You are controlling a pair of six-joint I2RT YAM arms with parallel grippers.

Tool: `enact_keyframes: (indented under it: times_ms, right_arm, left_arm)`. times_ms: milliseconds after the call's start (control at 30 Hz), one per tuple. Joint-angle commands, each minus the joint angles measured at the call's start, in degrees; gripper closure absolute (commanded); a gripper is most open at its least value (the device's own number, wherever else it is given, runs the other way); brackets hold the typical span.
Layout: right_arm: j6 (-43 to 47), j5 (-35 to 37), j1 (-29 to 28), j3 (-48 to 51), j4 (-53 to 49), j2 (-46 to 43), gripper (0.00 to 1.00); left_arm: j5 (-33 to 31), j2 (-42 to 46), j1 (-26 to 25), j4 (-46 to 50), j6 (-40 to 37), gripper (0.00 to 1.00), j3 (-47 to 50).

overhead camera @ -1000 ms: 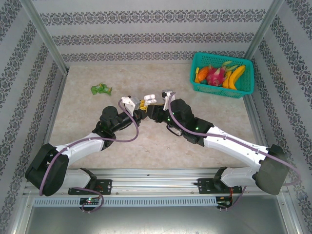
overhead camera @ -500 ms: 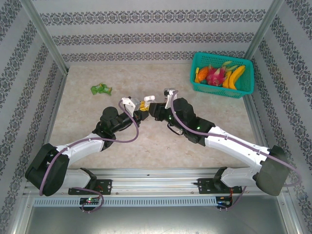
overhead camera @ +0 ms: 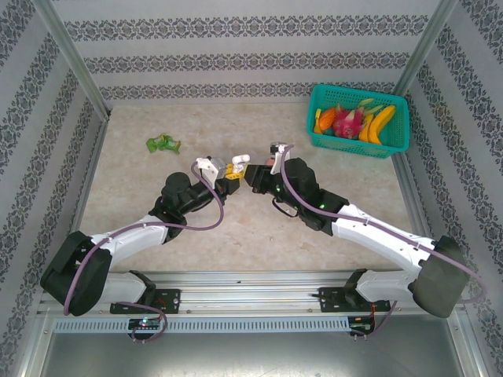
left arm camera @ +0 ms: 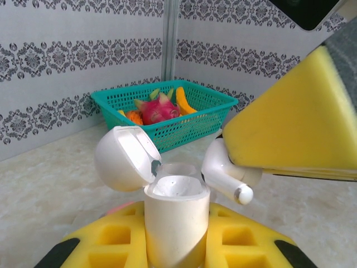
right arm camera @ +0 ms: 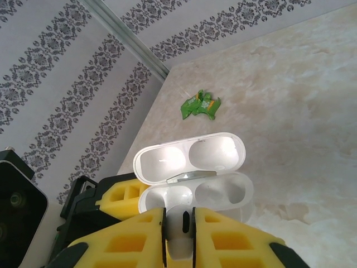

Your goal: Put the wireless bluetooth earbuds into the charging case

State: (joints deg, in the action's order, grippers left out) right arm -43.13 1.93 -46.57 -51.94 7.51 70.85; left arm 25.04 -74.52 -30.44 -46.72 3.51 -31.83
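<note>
A white charging case (left arm camera: 177, 223) stands upright between my left gripper's (left arm camera: 177, 248) yellow pads, which are shut on its body; its lid (left arm camera: 124, 158) is swung open. Seen from the right wrist, the open case (right arm camera: 223, 192) shows two hollow wells and the lid (right arm camera: 189, 156) behind them. My right gripper (right arm camera: 179, 237) is shut on a white earbud (right arm camera: 179, 226), held just at the near rim of the case. From the left wrist, that earbud (left arm camera: 226, 173) hangs beside the case's mouth, stem pointing down and right. From above, both grippers meet mid-table around the case (overhead camera: 240, 160).
A teal basket (overhead camera: 398, 135) of fruit stands at the back right. A green wrapper (overhead camera: 163, 143) lies at the back left. Patterned walls and metal posts fence the table on three sides.
The right gripper's jaws have narrowed onto the earbud and it has shifted slightly back and right beside the case. The left gripper keeps its hold on the case.
</note>
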Motion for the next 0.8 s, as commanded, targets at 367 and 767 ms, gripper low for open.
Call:
enact_keyframes:
  times_ms: [367,767]
  right_arm:
    - [4.3,-2.3,3.9,-1.6,-2.8,-3.2,0.84]
    - [1.5,0.0,4.5,8.8,-4.1,-0.2,0.82]
  left_arm:
    - [0.8,-0.7,-0.9,2.2,-1.0,1.0,0.6]
    - [-11.6,0.7,-0.8,4.9,-1.4,1.0,3.7]
